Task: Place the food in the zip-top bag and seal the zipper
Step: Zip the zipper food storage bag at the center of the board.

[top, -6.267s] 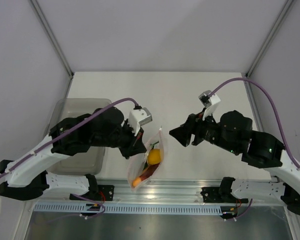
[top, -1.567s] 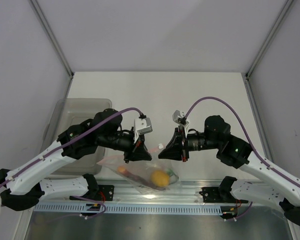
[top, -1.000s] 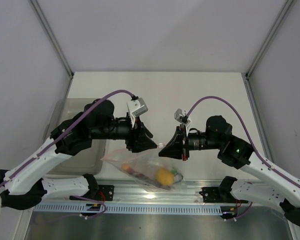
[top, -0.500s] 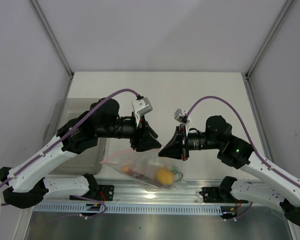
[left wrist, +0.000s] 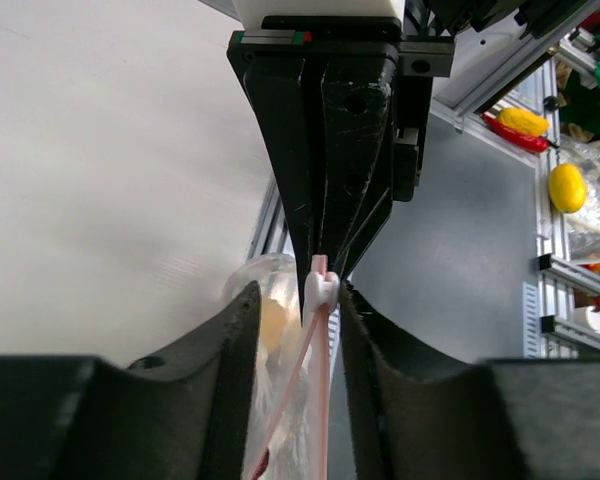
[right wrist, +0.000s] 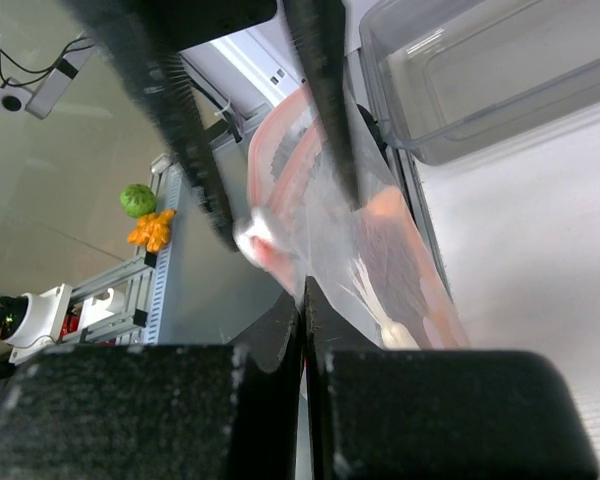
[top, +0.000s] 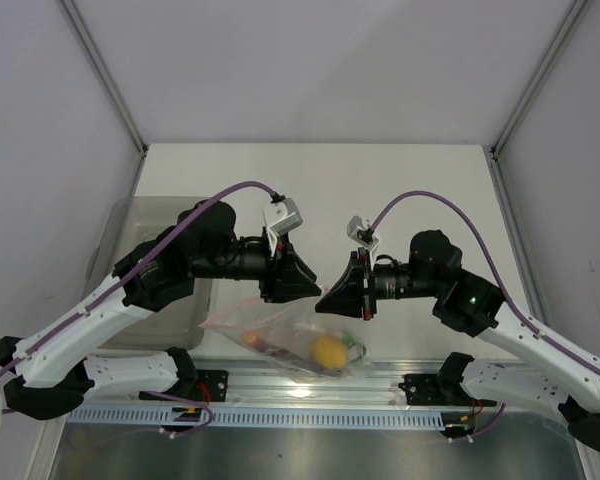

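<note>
Left gripper [left wrist: 298, 292]: fingers narrowly apart, one on either side of the zipper [left wrist: 318, 370], which runs up between them.
Right gripper [right wrist: 302, 290]: closed tight, pinching the end of the zipper at the bag's corner, tip to tip with the left gripper.
Slider [left wrist: 321, 290]: small white piece on the zipper, just beyond the left gripper's fingertips and just short of the right one's.
Zip-top bag [top: 280, 328]: at 6 o'clock of the tabletop [top: 380, 190], by the near edge; its mouth corner is up at its 1 o'clock, where both grippers meet. Whether it rests on anything, I cannot tell.
Food: all inside the bag; yellow fruit [top: 327, 351] toward 4 o'clock, orange piece [top: 250, 338] toward 9 o'clock, dark red piece [top: 277, 350] between them, green stems [top: 352, 350] at 3 o'clock of the fruit.
Bin [top: 130, 215]: translucent grey, at 9 o'clock of the tabletop, partly under the left arm.
</note>
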Motion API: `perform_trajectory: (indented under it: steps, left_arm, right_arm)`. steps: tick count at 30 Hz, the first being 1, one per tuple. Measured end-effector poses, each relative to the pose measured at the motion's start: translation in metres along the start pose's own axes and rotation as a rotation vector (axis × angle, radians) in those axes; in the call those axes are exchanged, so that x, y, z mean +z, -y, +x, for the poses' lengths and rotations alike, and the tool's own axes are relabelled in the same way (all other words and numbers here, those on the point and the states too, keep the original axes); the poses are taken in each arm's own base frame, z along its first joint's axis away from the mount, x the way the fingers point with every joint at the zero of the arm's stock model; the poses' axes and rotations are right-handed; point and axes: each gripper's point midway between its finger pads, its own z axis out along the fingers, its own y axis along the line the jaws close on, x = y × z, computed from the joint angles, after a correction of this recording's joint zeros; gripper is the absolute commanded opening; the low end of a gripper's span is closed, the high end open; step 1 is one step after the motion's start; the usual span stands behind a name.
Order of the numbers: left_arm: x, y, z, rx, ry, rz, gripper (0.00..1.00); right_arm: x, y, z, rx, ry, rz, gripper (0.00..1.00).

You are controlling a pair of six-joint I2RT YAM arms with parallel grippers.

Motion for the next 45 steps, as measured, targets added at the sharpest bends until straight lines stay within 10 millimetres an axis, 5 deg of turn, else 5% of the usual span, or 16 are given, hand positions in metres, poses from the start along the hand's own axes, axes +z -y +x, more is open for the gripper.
perform_trajectory:
  steps: [3,17,28,34,41,45]
  left_arm:
    - [-0.001,0.0,0.0,0.001,0.001,0.0,0.29]
    - [-0.001,0.0,0.001,0.0,-0.001,-0.001,0.16]
    - [-0.001,-0.001,0.003,-0.003,-0.008,-0.004,0.12]
    - [0.001,-0.002,0.005,-0.008,-0.02,-0.007,0.22]
    - [0.002,-0.004,0.012,-0.022,-0.047,-0.015,0.01]
    - [0.002,-0.005,0.012,-0.023,-0.049,-0.017,0.01]
  right_arm:
    - [0.001,0.001,0.0,0.007,0.0,0.0,0.0]
    - [0.004,0.002,0.0,0.024,-0.001,0.001,0.0]
    - [0.004,0.001,-0.001,0.038,0.001,0.0,0.0]
    - [0.004,0.001,-0.001,0.039,0.002,-0.001,0.0]
    - [0.005,0.001,-0.004,0.038,0.01,-0.005,0.0]
    - [0.006,0.001,-0.004,0.036,0.012,-0.006,0.0]
